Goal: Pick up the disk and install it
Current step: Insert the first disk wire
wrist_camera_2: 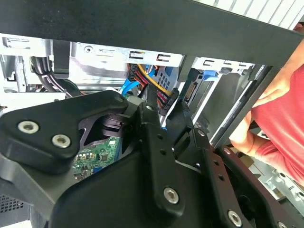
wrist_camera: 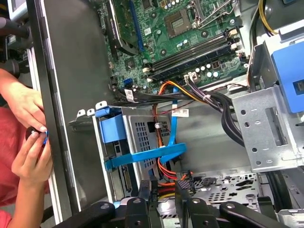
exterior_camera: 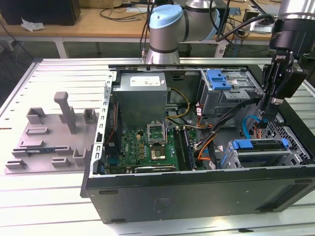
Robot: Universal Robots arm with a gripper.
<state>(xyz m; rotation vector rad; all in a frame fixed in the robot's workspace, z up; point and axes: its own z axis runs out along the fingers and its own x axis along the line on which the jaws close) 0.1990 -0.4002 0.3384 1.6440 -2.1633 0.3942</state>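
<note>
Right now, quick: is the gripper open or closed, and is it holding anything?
Gripper: mostly closed, apparently holding a cable connector.

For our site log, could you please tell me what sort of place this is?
Probably a robotics lab: an open computer case on a slotted metal table, a cable-strewn desk behind.

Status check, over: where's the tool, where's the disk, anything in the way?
Tool low inside the case, over cables beside the drive cage. Disk appears seated in that cage. Person's hands at the case wall.
</note>
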